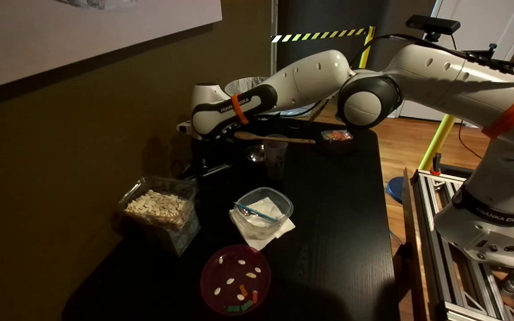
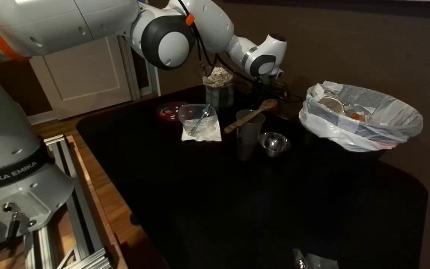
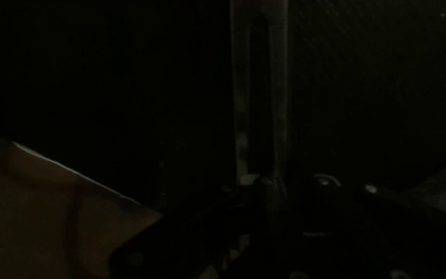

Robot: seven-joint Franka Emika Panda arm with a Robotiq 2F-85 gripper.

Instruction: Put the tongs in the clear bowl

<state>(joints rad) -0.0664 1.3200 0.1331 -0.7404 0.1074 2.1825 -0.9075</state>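
I am hanging low beside the brown wall (image 1: 127,116), my claw (image 3: 273,184) pointing down at the black table (image 1: 328,218), and in the wrist view the tongs (image 3: 241,89) are running straight out from between its dark tips. Whether I am gripping them or merely straddling them I am not managing to make out: that view is coming through too dark, and in both exterior views the tips are disappearing into black. In an exterior view the tongs are showing as a thin glint just beyond the box of pale seeds (image 1: 180,234), seemingly lying on the table, so I am counting the lift as not yet done. The clear bowl (image 1: 253,229) is standing upright on a white napkin (image 1: 260,243), well apart from me; a blue-handled utensil (image 1: 261,214) is leaning inside it, and the tongs are not resting there. So I am judging myself to be at the pick-up step: the reaching is looking finished, the placing is wholly lacking. What is remaining is securing a hold, raising the tongs above the box, carrying them to the bowl, lowering them in and letting go. I am expecting that last part to be asking for care, since the bowl is looking small for something so long. A frosted cup (image 2: 248,136), with a wooden spoon (image 2: 249,116) lying across its rim, is standing near the bowl too, so I am reckoning on giving it room.
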